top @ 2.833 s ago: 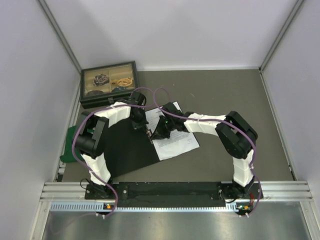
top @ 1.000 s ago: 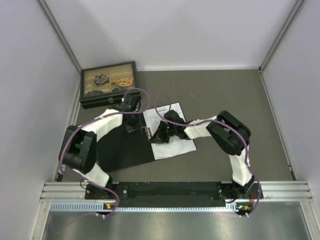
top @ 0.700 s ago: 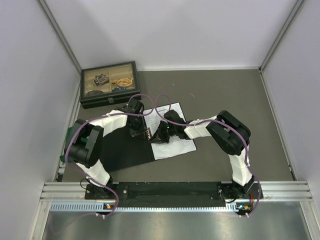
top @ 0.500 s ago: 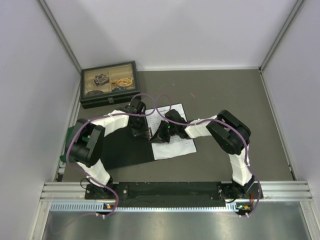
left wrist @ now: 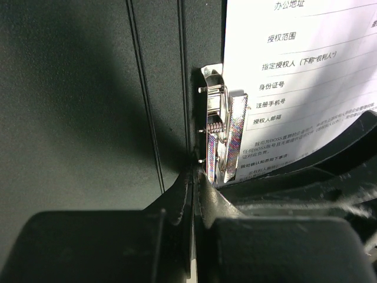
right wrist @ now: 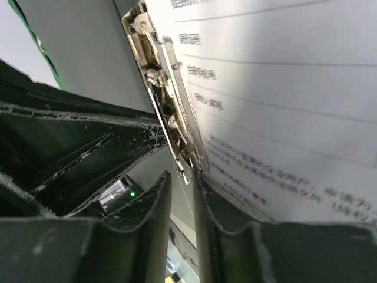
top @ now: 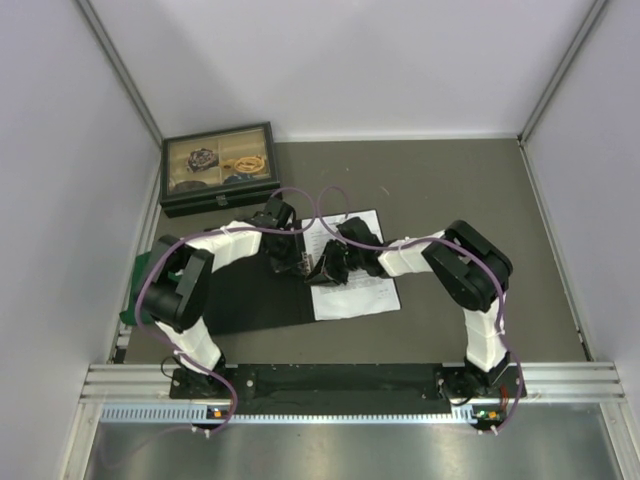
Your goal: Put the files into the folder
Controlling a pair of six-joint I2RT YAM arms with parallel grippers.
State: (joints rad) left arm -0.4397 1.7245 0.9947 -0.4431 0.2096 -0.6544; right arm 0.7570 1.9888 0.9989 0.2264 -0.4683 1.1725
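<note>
1. The left arm (top: pixel 178 290) rises from its base at the near left, folds at a raised elbow, and runs its forearm rightward toward the centre.
2. The left gripper (top: pixel 297 264) points down and to the right; in the left wrist view its fingers (left wrist: pixel 177 197) are pressed flat together, no gap between them.
3. The right arm (top: pixel 470 270) climbs from the near right, bends at the elbow, and reaches leftward.
4. The right gripper (top: pixel 317 272) sits just beside the left one, tips nearly meeting; its fingers (right wrist: pixel 150 212) stand slightly parted, a narrow slit between them.

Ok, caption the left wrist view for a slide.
Shut left jaws at the clip of the folder, printed file alongside.
</note>
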